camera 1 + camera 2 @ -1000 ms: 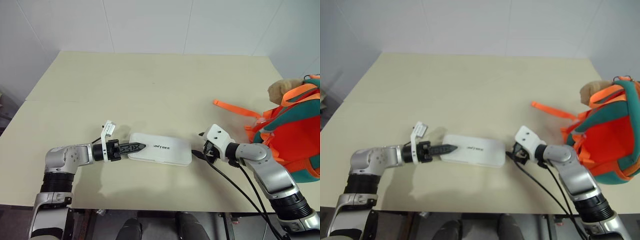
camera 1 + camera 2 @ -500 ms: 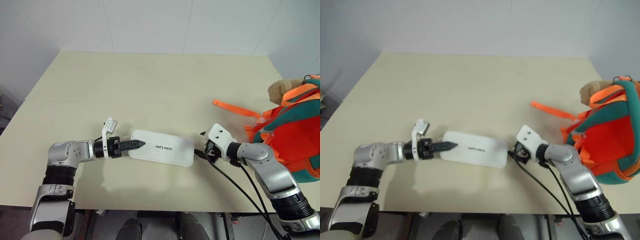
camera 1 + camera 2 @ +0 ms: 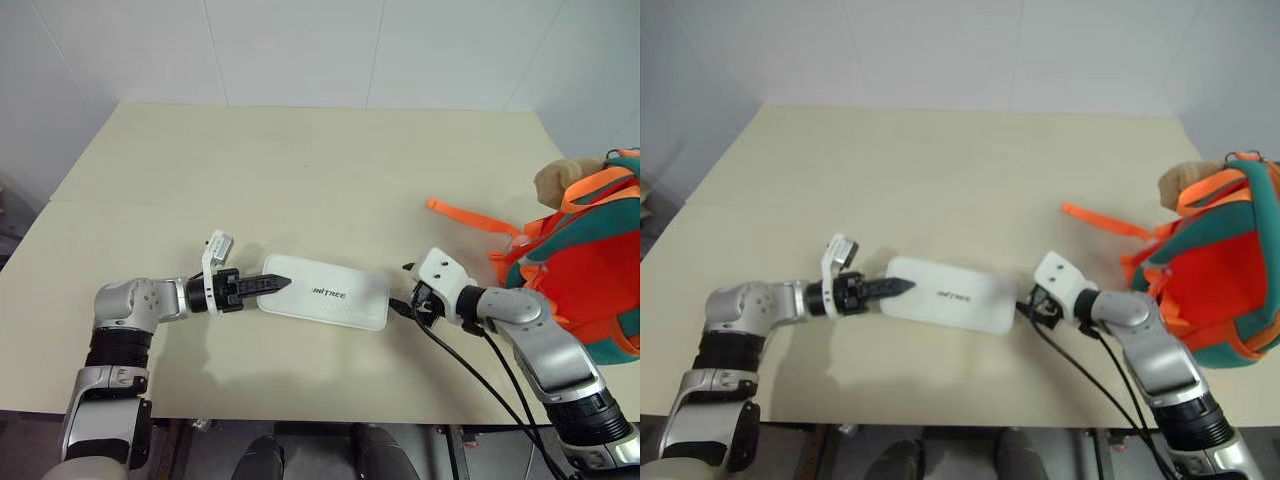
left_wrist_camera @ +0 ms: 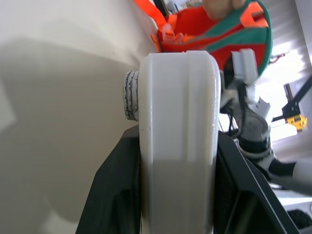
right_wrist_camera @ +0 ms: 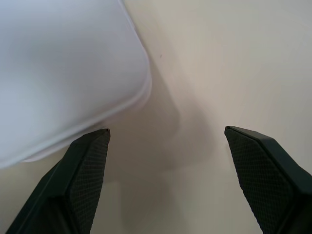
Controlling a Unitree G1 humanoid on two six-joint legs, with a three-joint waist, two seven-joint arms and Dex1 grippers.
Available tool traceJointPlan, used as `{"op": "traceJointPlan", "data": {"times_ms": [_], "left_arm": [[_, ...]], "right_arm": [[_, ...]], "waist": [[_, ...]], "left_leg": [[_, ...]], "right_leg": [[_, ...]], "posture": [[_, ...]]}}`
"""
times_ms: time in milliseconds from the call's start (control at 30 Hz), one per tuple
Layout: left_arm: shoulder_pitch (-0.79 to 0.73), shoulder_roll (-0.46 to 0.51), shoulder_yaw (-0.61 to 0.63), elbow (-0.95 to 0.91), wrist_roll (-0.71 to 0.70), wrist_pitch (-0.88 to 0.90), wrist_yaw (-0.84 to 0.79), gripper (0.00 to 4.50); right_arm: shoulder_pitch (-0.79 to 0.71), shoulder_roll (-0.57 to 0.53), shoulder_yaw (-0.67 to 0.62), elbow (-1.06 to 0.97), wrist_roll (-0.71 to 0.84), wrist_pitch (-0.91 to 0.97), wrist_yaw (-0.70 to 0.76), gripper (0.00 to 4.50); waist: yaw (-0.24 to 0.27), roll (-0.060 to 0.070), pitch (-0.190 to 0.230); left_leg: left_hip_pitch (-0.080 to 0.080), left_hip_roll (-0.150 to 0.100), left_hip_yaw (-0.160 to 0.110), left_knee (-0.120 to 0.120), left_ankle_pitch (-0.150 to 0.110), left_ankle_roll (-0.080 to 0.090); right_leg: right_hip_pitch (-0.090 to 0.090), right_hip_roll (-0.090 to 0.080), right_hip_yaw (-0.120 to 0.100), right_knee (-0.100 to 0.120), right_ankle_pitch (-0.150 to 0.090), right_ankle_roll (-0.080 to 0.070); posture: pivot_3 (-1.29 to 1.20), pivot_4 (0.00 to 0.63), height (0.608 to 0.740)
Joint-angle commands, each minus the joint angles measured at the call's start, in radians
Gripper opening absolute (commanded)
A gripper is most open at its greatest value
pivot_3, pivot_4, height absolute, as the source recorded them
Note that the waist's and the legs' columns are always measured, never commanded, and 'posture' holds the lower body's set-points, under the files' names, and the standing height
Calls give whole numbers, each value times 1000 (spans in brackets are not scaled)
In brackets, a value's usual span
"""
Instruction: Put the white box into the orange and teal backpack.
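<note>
The white box [image 3: 325,292] is held up at a slight tilt near the table's front edge, dark lettering on its top. My left gripper [image 3: 272,285] is shut on its left end; in the left wrist view the box [image 4: 178,112] sits clamped between the two black fingers [image 4: 114,195]. Just off the box's right end, my right gripper [image 3: 407,301] stands open with nothing in it. The right wrist view has the box's rounded corner [image 5: 63,73] ahead of its spread fingers [image 5: 83,170]. The orange and teal backpack [image 3: 590,270] stands at the table's right edge, with a tan plush ball [image 3: 562,180] on top.
An orange strap [image 3: 470,217] of the backpack trails across the beige table [image 3: 300,160] toward the middle. Black cables [image 3: 470,375] hang from my right wrist over the front edge. White walls stand behind the table.
My left gripper has closed on the box's left end, and the box has turned slightly above the table. My right gripper stays open beside the other end.
</note>
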Motion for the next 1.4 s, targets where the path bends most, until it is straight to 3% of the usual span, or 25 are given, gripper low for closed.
{"op": "traceJointPlan", "data": {"times_ms": [33, 233, 467, 633, 900, 1133, 1400], "left_arm": [[15, -12, 80, 4, -50, 54, 51, 1336], [26, -47, 214, 24, -113, 107, 117, 1334], [32, -104, 321, -17, -179, 166, 220, 1334], [24, -131, 375, -27, -223, 222, 279, 1333], [-23, -133, 336, 27, -212, 232, 289, 1332], [-55, -138, 297, 66, -211, 205, 274, 1332], [-35, -144, 305, 40, -230, 207, 287, 1332]], "right_arm": [[31, 10, -80, -114, 64, 24, -14, 4500], [148, 24, -213, -310, 174, 106, -49, 4500], [289, 229, -339, -599, 239, 211, -304, 4500], [384, 331, -344, -715, 198, 197, -440, 4500], [524, 408, -390, -731, 99, 56, -612, 4500], [482, 421, -467, -661, 33, 15, -684, 4500], [426, 424, -467, -551, 17, -10, -699, 4500]], "waist": [[0, 0, 0], [1, 0, 0], [3, 0, 0], [3, 0, 0], [4, 0, 0], [-1, 0, 0], [0, 0, 0]], "left_leg": [[0, 0, 0, 0, 0, 0], [-1, 0, 0, -1, 0, 0], [0, 0, -1, -1, 0, -1], [-1, 0, -1, -1, 0, -4], [0, 0, -1, -1, 0, -4], [1, 0, -1, -2, 1, -6], [1, 0, -1, -2, 1, -6]], "right_leg": [[0, 0, 0, 0, 0, 0], [-1, 0, 0, 0, 0, 0], [-1, 0, 0, 0, 0, 0], [-1, -1, 0, 0, 0, 0], [-1, -1, 0, 0, 0, 0], [0, 0, 0, 0, 0, 0], [-1, -1, 0, 0, 0, 0]], "posture": [[0, 150, 740], [0, 150, 740], [0, 150, 740], [0, 150, 740], [0, 150, 740], [0, 150, 740], [0, 150, 740]]}}
